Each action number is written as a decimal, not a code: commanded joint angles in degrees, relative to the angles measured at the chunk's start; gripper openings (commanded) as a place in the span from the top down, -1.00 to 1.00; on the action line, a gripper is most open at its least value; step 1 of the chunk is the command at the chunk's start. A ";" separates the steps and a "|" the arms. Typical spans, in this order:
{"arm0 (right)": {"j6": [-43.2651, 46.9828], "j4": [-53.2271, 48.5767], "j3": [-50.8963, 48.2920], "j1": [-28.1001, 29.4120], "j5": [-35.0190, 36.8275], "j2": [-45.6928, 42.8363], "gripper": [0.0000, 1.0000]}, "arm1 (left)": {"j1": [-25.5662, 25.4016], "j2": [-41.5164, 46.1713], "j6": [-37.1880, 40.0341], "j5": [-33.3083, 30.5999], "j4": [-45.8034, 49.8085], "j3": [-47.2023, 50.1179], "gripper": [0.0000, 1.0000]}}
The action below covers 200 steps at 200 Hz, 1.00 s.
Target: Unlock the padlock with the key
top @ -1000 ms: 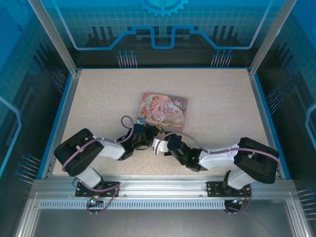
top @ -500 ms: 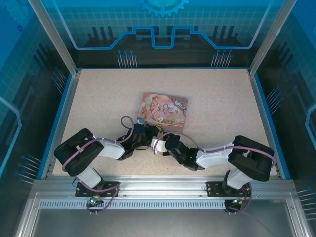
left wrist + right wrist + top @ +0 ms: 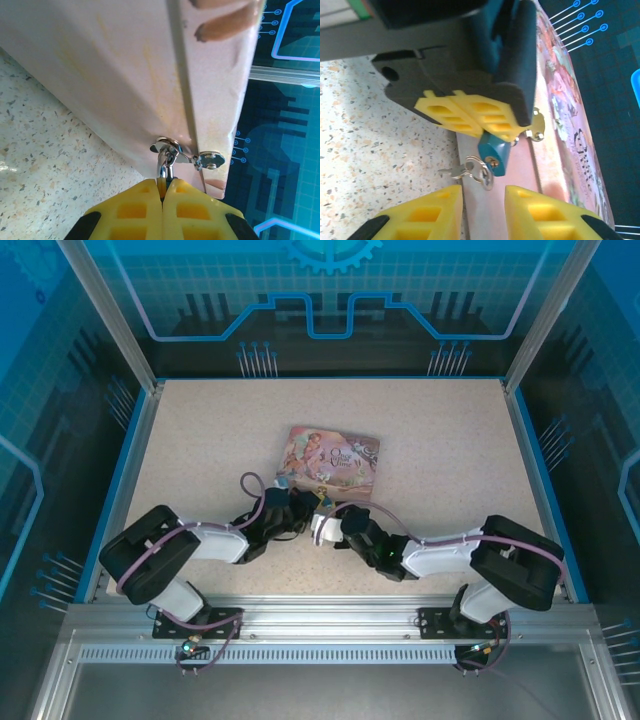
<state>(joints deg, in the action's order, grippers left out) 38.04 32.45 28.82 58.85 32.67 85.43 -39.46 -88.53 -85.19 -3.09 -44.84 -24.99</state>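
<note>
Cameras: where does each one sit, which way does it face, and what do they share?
Top external: above and behind the bases, looking down at the table; both arms show, left gripper and right gripper by the tin.
Left wrist: looks along its shut fingers at the tin's hasp.
Right wrist: looks past its own open fingers at padlock and key.
Shared: both wrist views show tin and hasp.

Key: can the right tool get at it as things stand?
Probably yes. The key sits on its ring at the padlock's keyhole end, just ahead of the open right tool. The left tool clamps the padlock's other end, leaving the key uncovered.
</note>
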 commanded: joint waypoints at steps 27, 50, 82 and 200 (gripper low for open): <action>0.26 -2.03 -0.63 -3.79 -7.74 -4.41 0.42 | 0.36 2.80 1.38 1.41 -0.15 -1.19 1.00; -0.03 -2.90 -0.17 -3.67 -8.30 -3.68 0.42 | 0.42 2.97 1.29 1.25 -0.15 -1.29 1.00; 1.51 -1.40 -0.22 -3.22 -6.45 -0.78 0.42 | 0.50 3.28 1.16 1.40 -0.15 -1.11 1.00; 1.27 1.00 2.51 -1.66 -4.54 2.82 0.46 | 0.53 2.59 0.51 1.97 -1.56 -0.93 1.00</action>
<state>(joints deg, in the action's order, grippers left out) 39.31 31.27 29.45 56.27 26.92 86.74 -39.35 -87.33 -85.19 -2.50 -42.54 -24.99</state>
